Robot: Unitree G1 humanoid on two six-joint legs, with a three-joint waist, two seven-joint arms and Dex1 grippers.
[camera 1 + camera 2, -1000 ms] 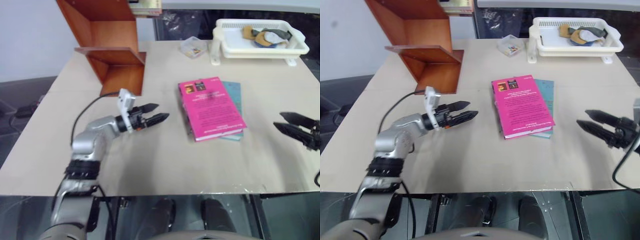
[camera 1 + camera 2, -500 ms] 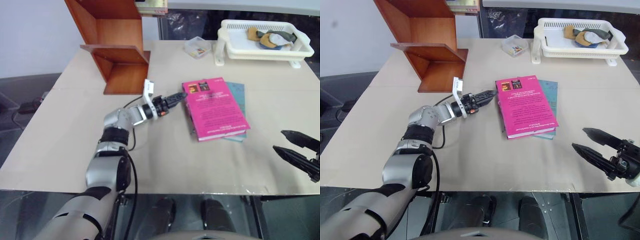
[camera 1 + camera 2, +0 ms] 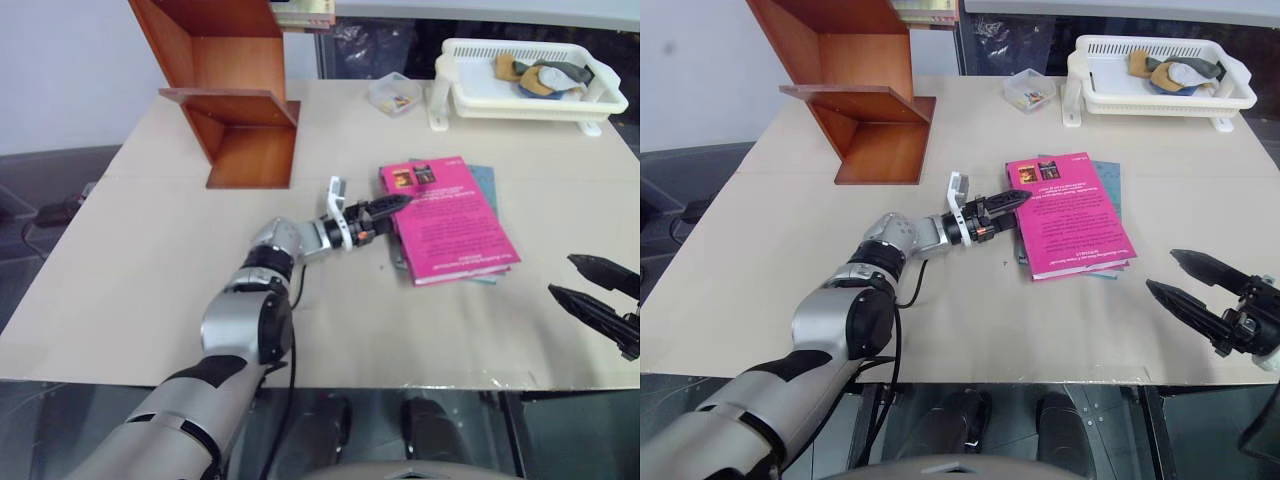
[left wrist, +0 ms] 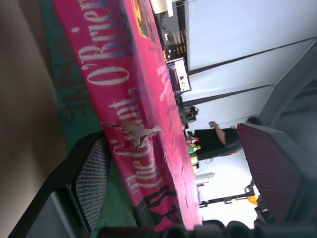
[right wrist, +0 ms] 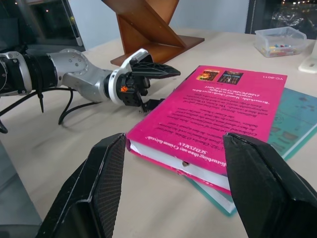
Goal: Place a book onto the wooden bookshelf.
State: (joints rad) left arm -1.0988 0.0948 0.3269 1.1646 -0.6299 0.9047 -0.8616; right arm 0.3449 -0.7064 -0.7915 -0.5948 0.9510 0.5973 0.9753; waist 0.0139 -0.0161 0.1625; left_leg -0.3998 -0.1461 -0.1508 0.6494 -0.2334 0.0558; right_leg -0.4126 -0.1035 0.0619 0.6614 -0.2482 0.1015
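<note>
At four o'clock on the table (image 3: 150, 290), the right gripper (image 3: 590, 285) hangs part open and empty. At centre, the left gripper (image 3: 1012, 203), jaws wide, straddles the spine edge of the pink book (image 3: 1070, 212), which lies on a teal book (image 3: 1110, 180). The bookshelf (image 3: 235, 110) stands at eleven o'clock.

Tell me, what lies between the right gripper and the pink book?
Only bare table: the right eye view shows nothing between the right gripper and the pink book.
</note>
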